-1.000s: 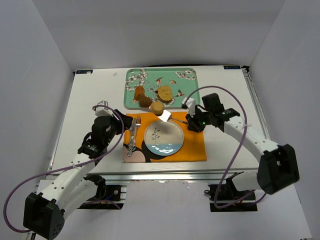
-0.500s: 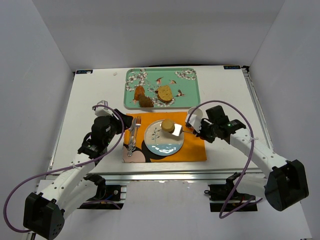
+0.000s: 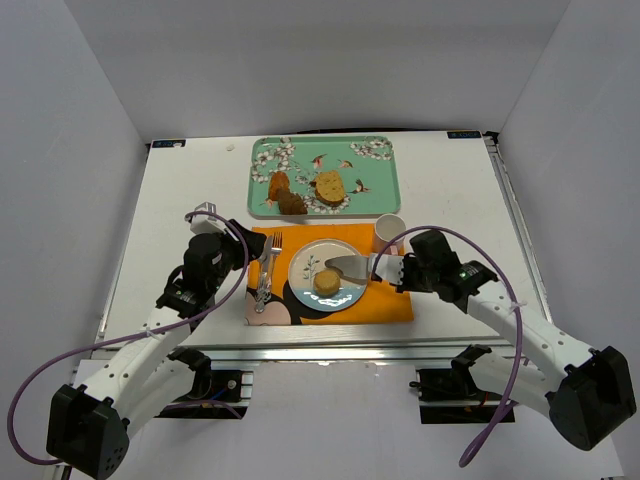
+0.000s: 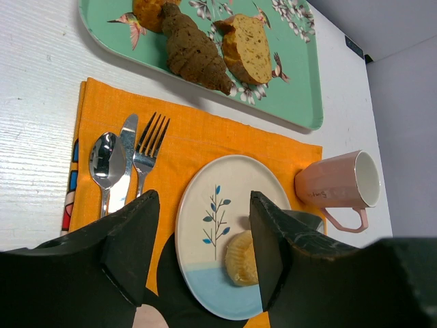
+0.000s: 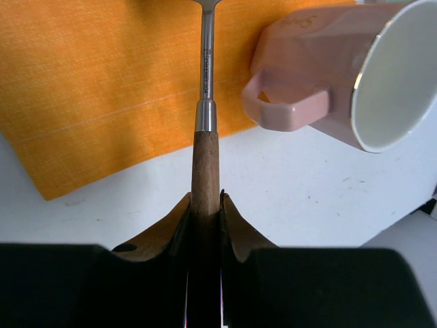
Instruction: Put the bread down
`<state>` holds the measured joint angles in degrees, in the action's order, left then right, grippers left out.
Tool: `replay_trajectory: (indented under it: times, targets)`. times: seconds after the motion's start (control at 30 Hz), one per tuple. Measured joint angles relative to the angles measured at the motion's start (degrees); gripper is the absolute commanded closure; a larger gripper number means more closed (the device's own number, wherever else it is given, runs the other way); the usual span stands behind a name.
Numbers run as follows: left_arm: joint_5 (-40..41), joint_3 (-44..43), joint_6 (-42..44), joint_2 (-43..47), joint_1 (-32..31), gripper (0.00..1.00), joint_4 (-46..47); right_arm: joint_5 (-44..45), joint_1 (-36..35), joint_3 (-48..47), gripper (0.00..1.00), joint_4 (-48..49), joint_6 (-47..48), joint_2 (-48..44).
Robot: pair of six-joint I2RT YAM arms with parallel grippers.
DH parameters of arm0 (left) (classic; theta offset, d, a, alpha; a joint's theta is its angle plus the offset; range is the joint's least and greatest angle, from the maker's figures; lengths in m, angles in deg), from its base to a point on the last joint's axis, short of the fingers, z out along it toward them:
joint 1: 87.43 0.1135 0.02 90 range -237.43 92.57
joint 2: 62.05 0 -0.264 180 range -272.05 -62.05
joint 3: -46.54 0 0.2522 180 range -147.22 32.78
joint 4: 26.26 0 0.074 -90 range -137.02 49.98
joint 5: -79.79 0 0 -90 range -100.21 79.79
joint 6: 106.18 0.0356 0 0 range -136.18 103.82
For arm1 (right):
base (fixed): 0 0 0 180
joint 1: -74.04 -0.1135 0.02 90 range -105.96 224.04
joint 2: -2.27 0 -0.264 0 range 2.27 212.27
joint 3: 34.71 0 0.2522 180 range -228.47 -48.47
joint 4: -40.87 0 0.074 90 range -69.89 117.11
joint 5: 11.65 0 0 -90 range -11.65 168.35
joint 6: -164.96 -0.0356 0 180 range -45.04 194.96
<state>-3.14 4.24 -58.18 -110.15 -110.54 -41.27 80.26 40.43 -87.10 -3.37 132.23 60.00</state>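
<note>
Gripping the wooden-handled server (image 3: 345,266) tight in the right end effector (image 5: 205,201), hovering the left end effector (image 4: 203,196) wide and empty, resting the bread (image 3: 326,282) on the plate (image 3: 300,262) just beside the blade, and likely risking dragging it off or clipping the pink mug (image 5: 328,68) on any careless pull-back.

White arms (image 3: 150,345), black joints (image 3: 205,262) (purple cables (image 3: 22,392)).

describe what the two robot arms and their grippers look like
Both arms have white links with black joints and bases: left arm, right arm. A purple cable loops along each. The left gripper and right gripper have black wedge-shaped fingers.
</note>
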Motion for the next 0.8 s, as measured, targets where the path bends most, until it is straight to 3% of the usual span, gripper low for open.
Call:
replay_trajectory:
  times: [0.17,0.27,0.4,0.43,0.5,0.63,0.77,0.8]
  targets:
    - [0.0,0.0,0.0,0.0,0.0,0.35,0.0,1.0,0.0,-1.3,1.0,0.8,-0.7,-0.4]
    - [0.0,0.0,0.0,0.0,0.0,0.4,0.0,0.7,0.1,-4.4,1.0,1.6,-4.0,-0.9]
    - [-0.5,0.0,0.0,-0.2,0.0,0.72,0.6,-2.1,2.4,-9.5,1.0,6.4,-13.5,-1.0]
    - [-0.7,0.0,0.0,-0.3,0.0,0.86,0.8,-2.8,3.8,-9.7,1.0,8.6,-16.3,-1.1]
    - [-1.2,0.0,0.2,-0.5,0.0,0.91,1.3,-4.9,8.4,-9.7,1.0,12.7,-22.1,-1.2]
    - [-2.3,0.0,0.4,-0.6,0.0,0.84,1.8,-11.5,23.5,-9.9,1.0,17.3,-34.4,1.4]
    - [-2.9,0.0,0.3,-0.6,0.0,0.54,2.4,-14.0,36.0,-12.1,1.0,18.6,-42.7,10.4]
    - [-3.1,0.0,0.2,-0.6,0.0,0.51,2.6,-14.0,37.8,-12.2,1.0,18.9,-43.5,12.8]
